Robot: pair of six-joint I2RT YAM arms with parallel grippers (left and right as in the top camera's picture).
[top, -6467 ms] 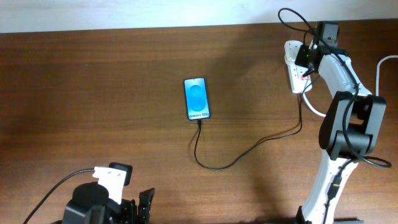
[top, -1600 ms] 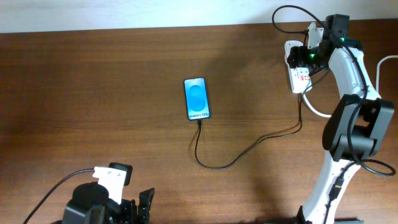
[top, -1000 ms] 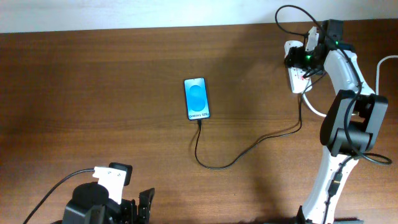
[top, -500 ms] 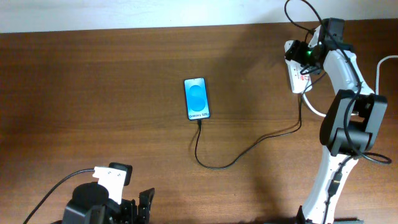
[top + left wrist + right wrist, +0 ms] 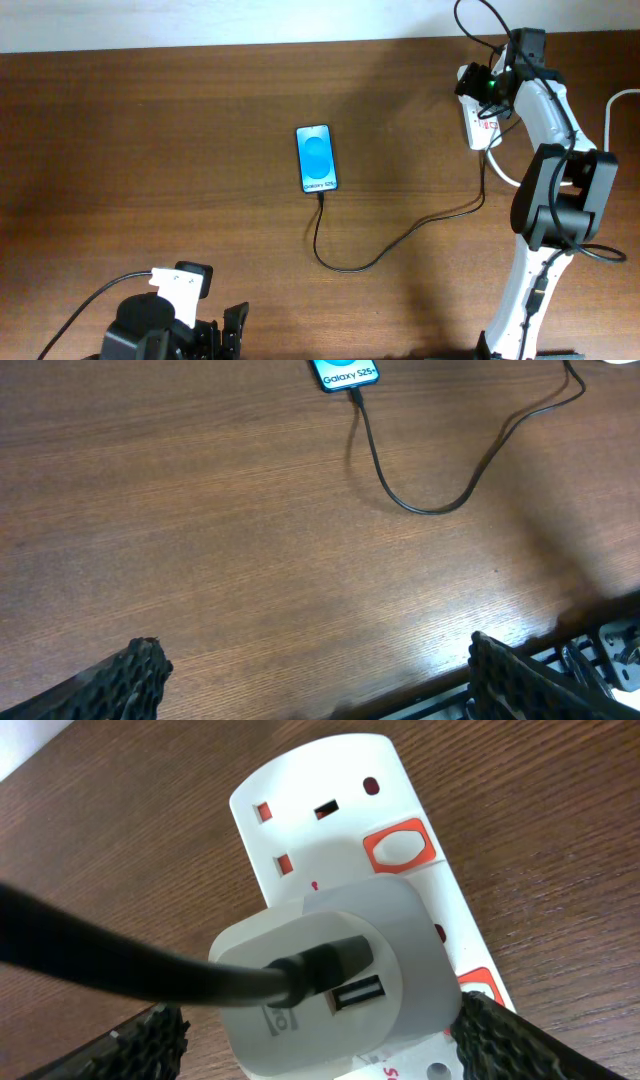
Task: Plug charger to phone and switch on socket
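The phone (image 5: 317, 158) lies flat at mid-table with its blue screen up; its lower edge (image 5: 345, 374) shows in the left wrist view. The charger's black cable (image 5: 350, 267) (image 5: 400, 500) is plugged into the phone's bottom end and loops right, up to the white socket (image 5: 478, 128). A white adapter (image 5: 340, 970) sits in the socket (image 5: 310, 790) beside a red switch (image 5: 400, 845), with the black cable (image 5: 120, 960) in it. My right gripper (image 5: 486, 88) (image 5: 320, 1045) hangs open over the socket, a finger on each side of the adapter. My left gripper (image 5: 225, 335) (image 5: 330, 685) is open at the table's near edge.
A thick white cord (image 5: 613, 108) curves off the socket toward the right edge. The right arm's base (image 5: 520, 320) stands at the lower right. A pale wall strip (image 5: 200, 20) runs along the table's far edge, just behind the socket.
My right gripper has shifted slightly left and toward the far end of the socket, and the cable loop above it has moved. The left arm, phone and cable stay put.
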